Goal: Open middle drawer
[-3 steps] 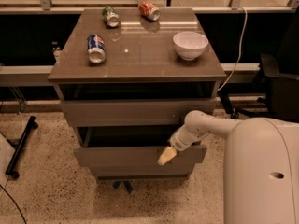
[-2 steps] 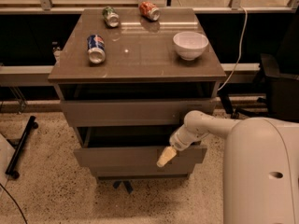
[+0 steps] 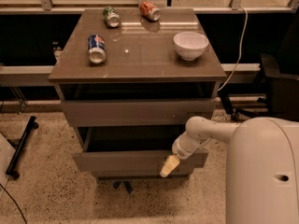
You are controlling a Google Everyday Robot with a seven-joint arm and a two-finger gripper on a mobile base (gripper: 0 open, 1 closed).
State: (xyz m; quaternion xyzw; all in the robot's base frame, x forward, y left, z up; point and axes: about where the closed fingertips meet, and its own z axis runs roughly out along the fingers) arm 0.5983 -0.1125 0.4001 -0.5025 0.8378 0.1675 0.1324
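Observation:
The middle drawer (image 3: 126, 162) is a plain grey-brown front panel standing pulled out from the cabinet, with a dark opening above it. My gripper (image 3: 169, 166) is at the right part of that front panel, its cream tip pointing down-left against the panel. The white arm (image 3: 205, 129) reaches to it from the right.
The top drawer (image 3: 135, 112) also stands out a little under the tabletop (image 3: 140, 55). On top are a white bowl (image 3: 190, 45), a blue can (image 3: 96, 48), a green can (image 3: 111, 17) and a red can (image 3: 150, 10). My white body (image 3: 264, 171) fills the lower right. A black stand (image 3: 21, 146) is at the left.
The gripper tip and the middle drawer front have come slightly further out toward the camera. Nothing else has moved.

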